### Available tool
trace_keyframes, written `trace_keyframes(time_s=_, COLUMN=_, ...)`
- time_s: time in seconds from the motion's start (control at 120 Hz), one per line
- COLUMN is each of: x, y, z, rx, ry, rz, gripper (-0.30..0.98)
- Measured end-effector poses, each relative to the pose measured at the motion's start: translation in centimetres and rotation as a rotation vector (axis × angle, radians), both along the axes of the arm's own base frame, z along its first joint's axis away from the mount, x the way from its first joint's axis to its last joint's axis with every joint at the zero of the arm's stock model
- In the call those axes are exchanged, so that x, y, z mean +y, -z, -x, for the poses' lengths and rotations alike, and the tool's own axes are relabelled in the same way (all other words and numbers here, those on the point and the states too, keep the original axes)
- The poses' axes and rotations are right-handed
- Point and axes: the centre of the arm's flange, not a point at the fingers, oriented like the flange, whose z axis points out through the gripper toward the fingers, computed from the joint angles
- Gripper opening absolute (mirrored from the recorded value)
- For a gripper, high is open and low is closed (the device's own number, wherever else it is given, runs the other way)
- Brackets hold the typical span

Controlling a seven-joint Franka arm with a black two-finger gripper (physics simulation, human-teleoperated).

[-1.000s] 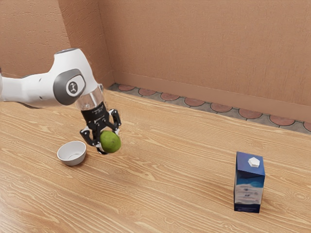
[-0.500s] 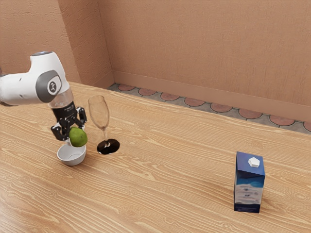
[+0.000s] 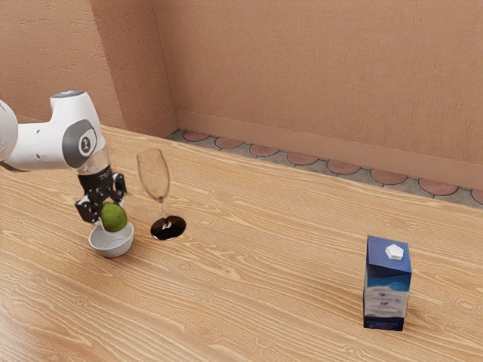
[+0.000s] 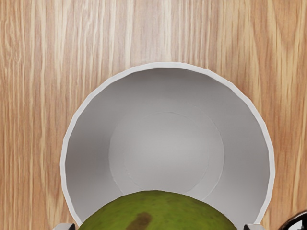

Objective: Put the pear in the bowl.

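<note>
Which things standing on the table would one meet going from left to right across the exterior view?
White bowl → stemmed glass → blue and white carton.

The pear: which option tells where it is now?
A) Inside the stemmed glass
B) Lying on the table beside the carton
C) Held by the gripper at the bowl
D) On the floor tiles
C: the pear is between the fingers of the gripper, at the white bowl.
</note>
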Motion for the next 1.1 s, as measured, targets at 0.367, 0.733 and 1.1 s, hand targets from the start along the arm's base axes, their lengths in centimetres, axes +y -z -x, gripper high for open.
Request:
trace_keyframes(time_s=0.367, x=2.1, y=1.4, z=-1.0, rx=-0.018, ry=-0.029, rz=-0.037, gripper=0.49)
trace_keyframes(time_s=0.733, x=1.2, y=-2.7, z=-0.1, rx=-0.031, ry=0.079, rz=0.002, gripper=0.63)
trace_keyframes(time_s=1.1, x=-7.7, y=-23.3, z=-4.8, rx=-0.150, ry=0.837, rz=-0.085, gripper=0.66)
